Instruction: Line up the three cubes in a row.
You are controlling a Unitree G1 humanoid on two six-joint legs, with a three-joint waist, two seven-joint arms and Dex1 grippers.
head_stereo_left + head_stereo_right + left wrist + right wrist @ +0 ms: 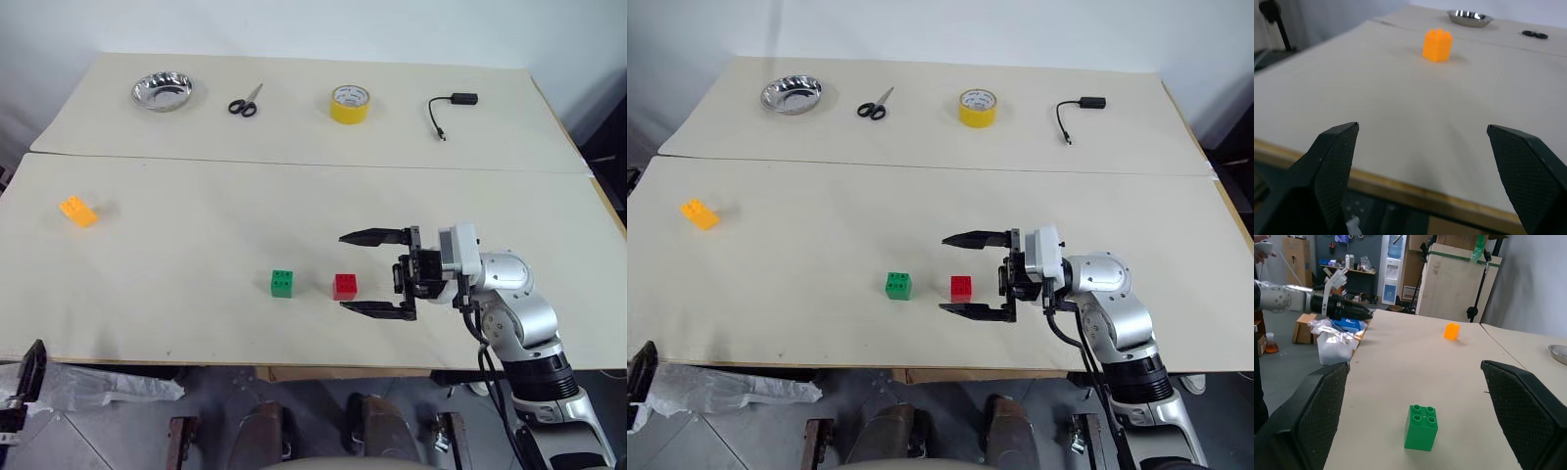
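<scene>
Overhead scene of a beige table (196, 225) bearing three small studded plastic cubes. The red studded plastic cube (345, 286) and the green studded plastic cube (282, 283) stand side by side near the table's front edge, a small gap between them, green on the left. The orange-yellow studded plastic cube (78, 211) lies well apart, far to the left and farther back.

The right gripper (377, 274), pointing leftward above the table, has its two black fingers spread wide with nothing between them; its tips reach over the red cube, not touching it. The left gripper (1425, 161) is off the near left edge of the table, jaws wide apart and empty, facing the orange-yellow cube across bare tabletop.

Along the far side, left to right: a round shiny metal bowl (163, 91), black-handled scissors (245, 102), a yellow tape roll (350, 104) and a black cable with adapter (449, 109).
</scene>
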